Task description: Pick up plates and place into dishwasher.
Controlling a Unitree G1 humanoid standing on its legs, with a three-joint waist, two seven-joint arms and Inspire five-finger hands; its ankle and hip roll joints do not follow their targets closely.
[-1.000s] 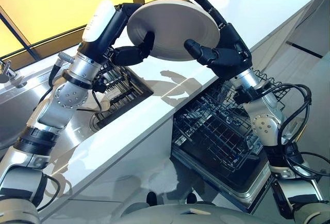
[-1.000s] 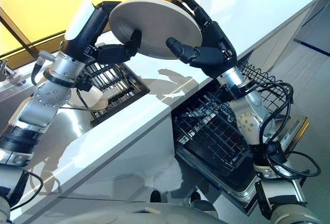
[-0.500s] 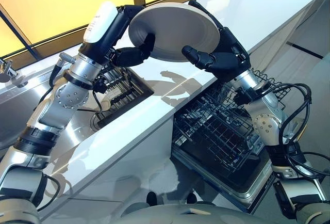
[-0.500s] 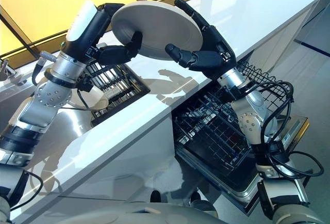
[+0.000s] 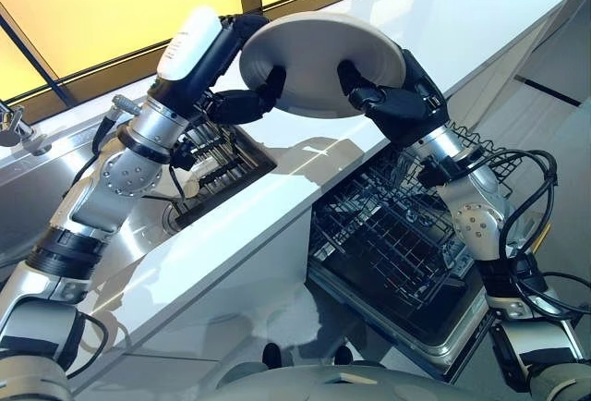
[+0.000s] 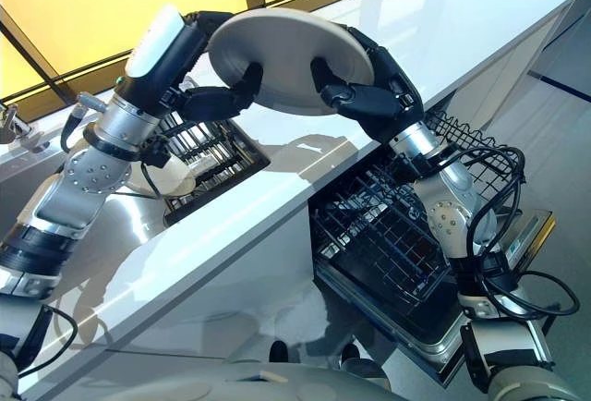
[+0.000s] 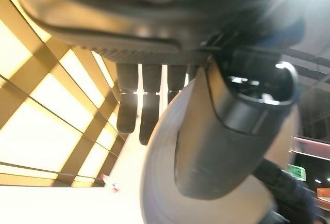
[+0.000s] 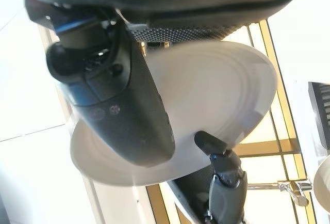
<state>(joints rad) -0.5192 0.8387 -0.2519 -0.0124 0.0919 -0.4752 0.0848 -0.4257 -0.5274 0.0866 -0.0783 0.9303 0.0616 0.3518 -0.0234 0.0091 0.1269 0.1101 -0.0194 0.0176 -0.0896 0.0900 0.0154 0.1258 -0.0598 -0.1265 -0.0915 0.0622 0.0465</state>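
Plate (image 5: pixel 319 59): pale, round, held in the air above the white bench (image 5: pixel 443 22), underside toward the camera, tilted. Its upper face is hidden in the eye views.

Left hand (image 5: pixel 242 103): thumb curled under the plate's near rim, fingers (image 7: pixel 128 111) behind the rim on the far side, pinching the plate; the fingertips are hidden by the plate in the eye views.

Right hand (image 6: pixel 362 98): thumb pressed on the plate's underside, fingers wrapped over the far edge and mostly hidden behind it; clamped on the plate.

Dishwasher rack (image 5: pixel 397 235): dark wire, pulled out below the bench edge, partly covered by the right arm; contents hard to make out.

Sink rack (image 6: pixel 208 156): dark, set in the steel sink left of the bench, partly hidden by the left arm. A pale dish (image 6: pixel 166 179) lies beside it, half covered by the arm.

Tap (image 5: pixel 14 128): cut off at the left edge.
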